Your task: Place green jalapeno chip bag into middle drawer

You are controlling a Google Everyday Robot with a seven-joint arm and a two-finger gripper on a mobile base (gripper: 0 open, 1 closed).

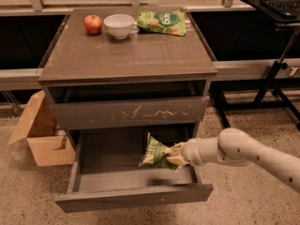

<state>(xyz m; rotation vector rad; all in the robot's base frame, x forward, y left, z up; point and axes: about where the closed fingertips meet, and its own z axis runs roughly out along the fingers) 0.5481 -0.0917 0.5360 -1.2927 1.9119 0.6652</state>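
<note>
One hand with one bag over one drawer

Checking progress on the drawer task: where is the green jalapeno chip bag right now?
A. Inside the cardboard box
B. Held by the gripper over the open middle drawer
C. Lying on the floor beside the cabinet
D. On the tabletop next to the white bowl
B: the gripper grips the green jalapeno chip bag by its right edge, low over the floor of the pulled-out middle drawer. Whether the bag touches that floor cannot be told.
</note>
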